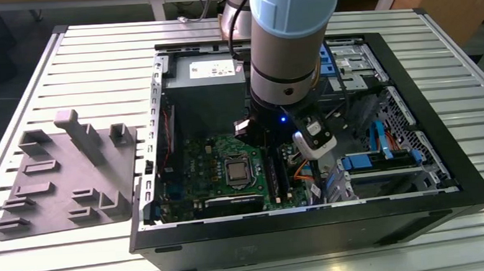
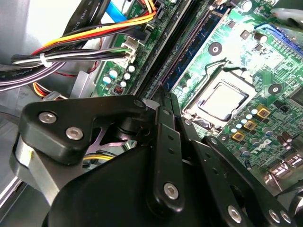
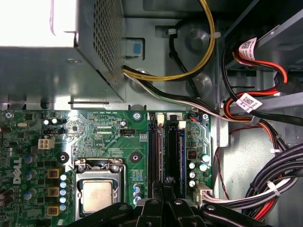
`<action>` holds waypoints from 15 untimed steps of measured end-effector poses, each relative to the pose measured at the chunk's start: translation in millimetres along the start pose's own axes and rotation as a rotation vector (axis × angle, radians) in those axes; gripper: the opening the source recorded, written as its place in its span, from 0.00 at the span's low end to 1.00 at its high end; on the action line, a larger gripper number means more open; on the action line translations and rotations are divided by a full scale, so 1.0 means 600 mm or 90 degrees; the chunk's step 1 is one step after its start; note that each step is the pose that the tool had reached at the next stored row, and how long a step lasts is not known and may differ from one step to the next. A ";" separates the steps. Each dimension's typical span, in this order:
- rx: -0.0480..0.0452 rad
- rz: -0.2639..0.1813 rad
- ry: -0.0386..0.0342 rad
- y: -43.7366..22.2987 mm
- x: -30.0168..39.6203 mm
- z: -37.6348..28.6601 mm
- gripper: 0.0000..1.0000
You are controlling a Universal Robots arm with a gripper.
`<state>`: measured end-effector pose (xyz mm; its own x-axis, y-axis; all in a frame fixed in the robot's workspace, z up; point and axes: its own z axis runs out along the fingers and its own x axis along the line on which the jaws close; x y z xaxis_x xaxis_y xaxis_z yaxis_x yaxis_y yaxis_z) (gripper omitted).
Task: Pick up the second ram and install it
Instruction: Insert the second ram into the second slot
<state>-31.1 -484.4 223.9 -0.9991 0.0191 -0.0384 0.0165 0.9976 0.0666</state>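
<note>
Now, arm: in the exterior view the pale blue and grey robot arm point(image 1: 291, 40) is reaching down into the open black computer case point(image 1: 443, 181), with its black gripper point(image 1: 266, 145) hanging over the green motherboard point(image 1: 215, 174)
Tray: a grey moulded tray point(image 1: 70, 175) is lying on the slatted table point(image 1: 97, 68), at the exterior view's left of the case
Gripper: in the second wrist view the fingers point(image 2: 163, 113) are lying pressed together with no gap showing; I cannot tell whether they are pinching anything
Memory stick: a thin dark green memory stick point(image 2: 191, 49) is standing on edge in a slot just ahead of the fingertips, beside the silver processor point(image 2: 222, 101)
Slots: in the first wrist view the gripper point(image 3: 165, 183) is sitting over the long black slot sockets point(image 3: 174, 151)
</note>
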 end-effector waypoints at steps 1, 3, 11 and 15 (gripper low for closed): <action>0.0001 0.000 0.0001 0.000 0.000 0.000 0.12; 0.0002 -0.001 0.0001 0.000 0.000 0.000 0.12; 0.0014 -0.002 0.0001 0.002 0.002 0.000 0.12; 0.0012 -0.001 0.0001 0.002 0.002 0.001 0.12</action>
<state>-32.0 -482.9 223.1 -0.9991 0.0169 -0.0384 0.0143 0.9978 0.0646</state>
